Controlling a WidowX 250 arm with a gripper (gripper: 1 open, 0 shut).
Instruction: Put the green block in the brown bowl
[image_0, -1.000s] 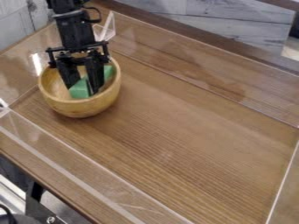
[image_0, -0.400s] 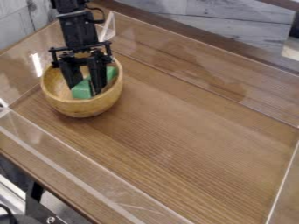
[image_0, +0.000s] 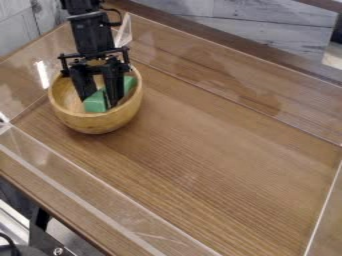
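1. The green block (image_0: 95, 101) is a plain matte green bar. It stands steeply tilted inside the bowl, its lower end down in the hollow, its middle partly hidden by my black fingers.
2. The brown bowl (image_0: 94, 120) is round, light-brown wood with thick walls and a golden-tan inside. It sits upright on the wooden tabletop, toward the far left corner, with the block inside it.

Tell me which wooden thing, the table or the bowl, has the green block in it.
The brown bowl: the green block stands inside it, under the tool, not on the table.
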